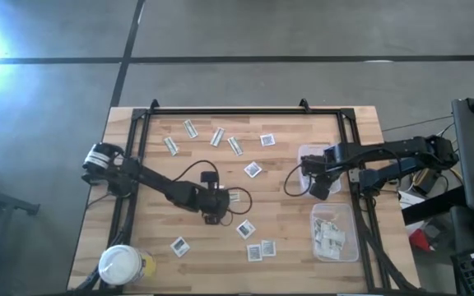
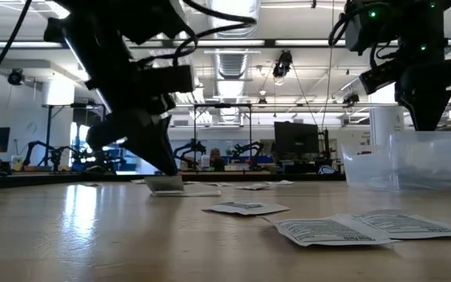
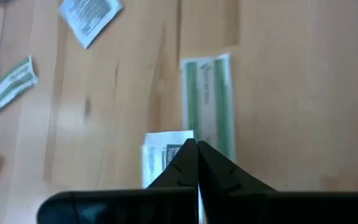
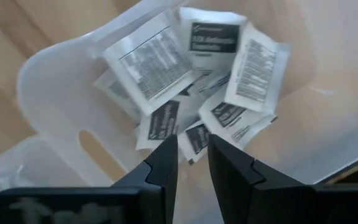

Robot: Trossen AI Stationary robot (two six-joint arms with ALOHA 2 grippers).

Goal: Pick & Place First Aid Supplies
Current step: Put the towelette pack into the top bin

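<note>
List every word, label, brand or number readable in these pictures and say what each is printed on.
None can be read.
White square packets in the clear tub: dark headers and fine print, too blurred.
Green-and-white strip by the left gripper: print too small.
Packets on the table: lines of text, unreadable.
White-lidded jar: no text visible.

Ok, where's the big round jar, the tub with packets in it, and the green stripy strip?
round jar point(image 1: 120, 265), high view, middle of its white lid.
tub point(image 1: 353, 247), high view, clear side wall.
green strip point(image 3: 207, 93), left wrist view, middle of its face.
</note>
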